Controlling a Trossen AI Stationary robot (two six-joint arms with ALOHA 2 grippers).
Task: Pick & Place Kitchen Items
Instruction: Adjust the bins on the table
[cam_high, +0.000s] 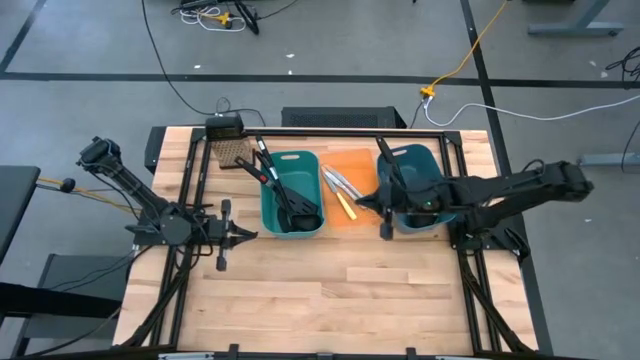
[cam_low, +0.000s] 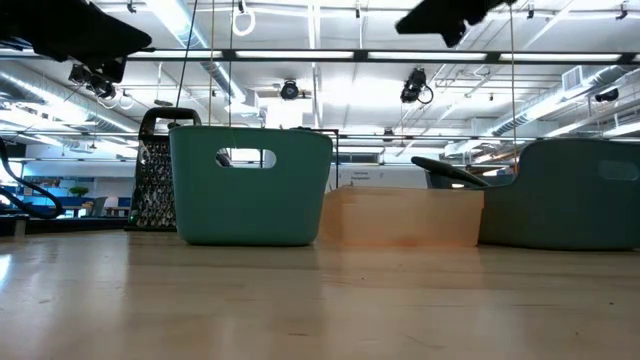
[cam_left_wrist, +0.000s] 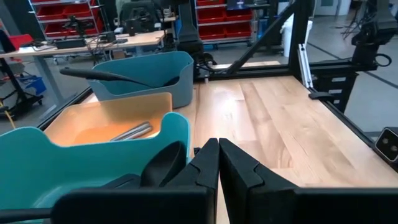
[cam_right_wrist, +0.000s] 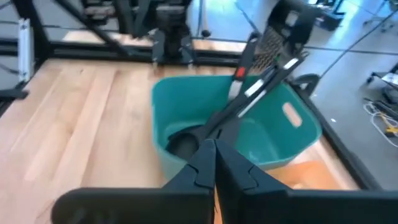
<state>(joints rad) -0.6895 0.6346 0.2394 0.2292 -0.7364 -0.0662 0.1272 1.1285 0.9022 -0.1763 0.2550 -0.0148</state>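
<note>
A: Wooden planks of the table (cam_high: 330, 290) lie bare under both my arms. Where are the grippers?

B: My left gripper (cam_high: 232, 237) hovers well above the table with fingers pressed together, holding nothing. Just beyond it stands the teal bin (cam_high: 291, 195) with black utensils (cam_high: 290, 205) leaning in it.

A: And the right?

B: My right gripper (cam_high: 368, 203) is pinched shut too, empty, above the orange bin (cam_high: 350, 190); the knives (cam_high: 340, 185) lie right beside it. To its right sits the darker bin (cam_high: 415, 190).
</note>
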